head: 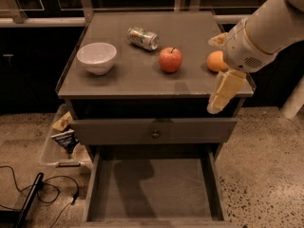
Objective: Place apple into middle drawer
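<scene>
1. Apple (170,60) sits upright on the table (128,77), stem up, near the middle of the top, untouched.
2. Middle drawer (152,186) stands pulled out low at the front, grey floor showing, beneath a closed drawer front (118,131) with a round knob (155,134).
3. Gripper (224,91) hangs from the arm (266,30) over the table's right front edge, just beside an orange (214,61), right of the apple and apart from it. It is open.
4. White bowl (96,58) stands left of the apple; a can (143,37) lies on its side behind.
</scene>
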You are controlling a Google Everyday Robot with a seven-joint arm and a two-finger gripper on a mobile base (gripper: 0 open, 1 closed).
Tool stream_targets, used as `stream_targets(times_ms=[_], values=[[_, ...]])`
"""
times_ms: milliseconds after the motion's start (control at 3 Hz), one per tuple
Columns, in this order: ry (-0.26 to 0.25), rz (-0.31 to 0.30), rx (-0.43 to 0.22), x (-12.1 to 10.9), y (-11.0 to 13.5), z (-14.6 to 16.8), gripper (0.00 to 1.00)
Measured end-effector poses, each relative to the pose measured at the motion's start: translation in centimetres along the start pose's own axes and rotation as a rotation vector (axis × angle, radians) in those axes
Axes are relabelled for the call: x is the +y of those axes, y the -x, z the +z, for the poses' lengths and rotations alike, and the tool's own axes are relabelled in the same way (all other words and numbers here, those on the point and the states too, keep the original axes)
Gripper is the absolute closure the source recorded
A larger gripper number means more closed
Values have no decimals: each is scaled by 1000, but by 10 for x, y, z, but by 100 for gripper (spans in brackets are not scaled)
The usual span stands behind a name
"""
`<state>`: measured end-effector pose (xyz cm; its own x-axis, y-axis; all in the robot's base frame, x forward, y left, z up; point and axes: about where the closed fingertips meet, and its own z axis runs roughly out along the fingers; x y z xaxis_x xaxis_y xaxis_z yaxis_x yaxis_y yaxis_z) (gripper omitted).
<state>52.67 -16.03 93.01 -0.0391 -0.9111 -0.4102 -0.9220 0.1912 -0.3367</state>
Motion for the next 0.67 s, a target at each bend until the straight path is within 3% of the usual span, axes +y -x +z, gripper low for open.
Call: stream_targets(times_ms=[333,667], values=[[0,0,0,0,0,0,0],[-46,-17,-1,-28,6,9,0]])
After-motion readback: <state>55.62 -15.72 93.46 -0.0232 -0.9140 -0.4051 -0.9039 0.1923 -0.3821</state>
